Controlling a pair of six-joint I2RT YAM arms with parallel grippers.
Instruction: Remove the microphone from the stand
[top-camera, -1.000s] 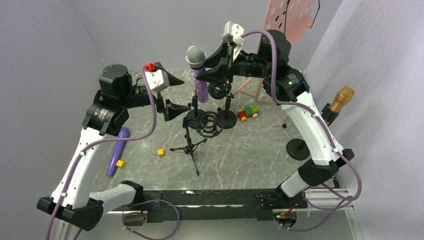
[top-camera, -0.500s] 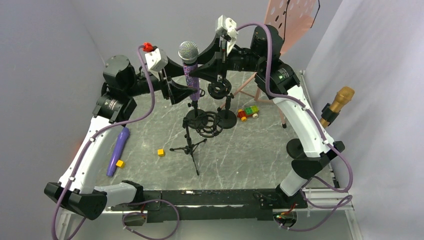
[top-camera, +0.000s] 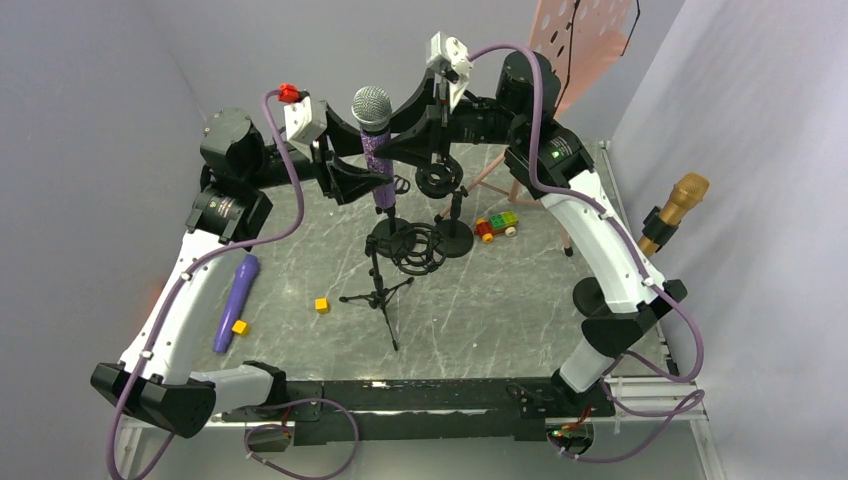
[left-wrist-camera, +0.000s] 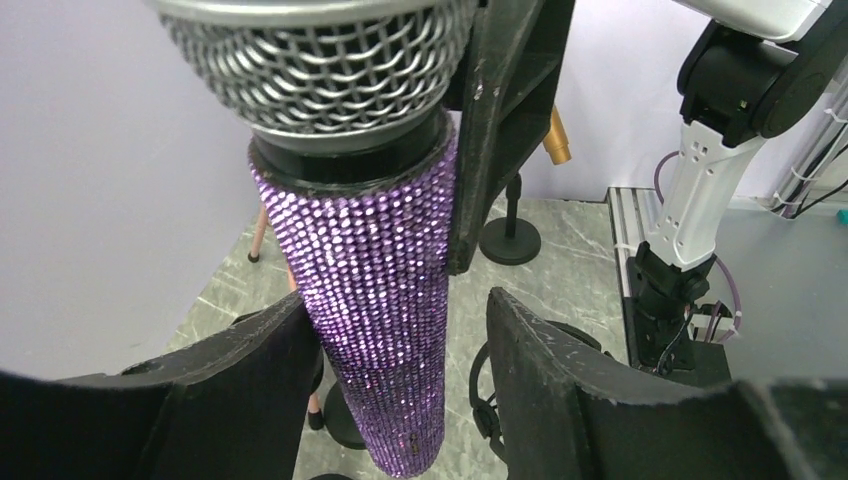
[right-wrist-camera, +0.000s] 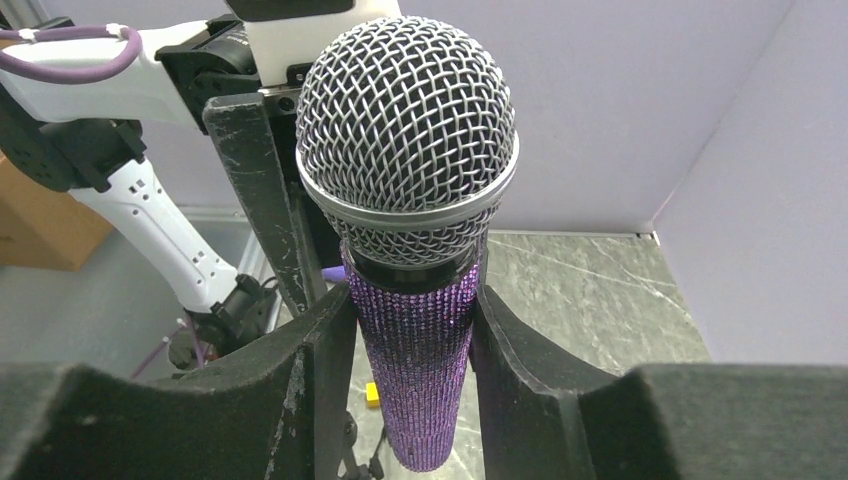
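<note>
Overhead and wrist views. We see the microphone (top-camera: 372, 140) upright in the air, its mesh head above both pincers and its purple glittered body passing down between them. The right pincer (right-wrist-camera: 412, 320) grips that body just under the head: both of its black fingers (right-wrist-camera: 320, 380) press against the glitter, one on each side. The left pincer (left-wrist-camera: 400, 320) straddles the same body lower down, its jaws partly apart. One finger lies against the glitter, while the other stands off with a gap that shows the bench (left-wrist-camera: 470, 290) beyond.

The microphone's lower end hangs free below both pincers, in no clip or holder. Beneath the pincers stands the tripod stand (top-camera: 379, 290), with a round wire mount (top-camera: 418, 248) just beside it. Well below the left pincer, a plain purple tube (top-camera: 233, 300) lies flat on the bench, a yellow cube (top-camera: 240, 327) touching or just beside it.
</note>
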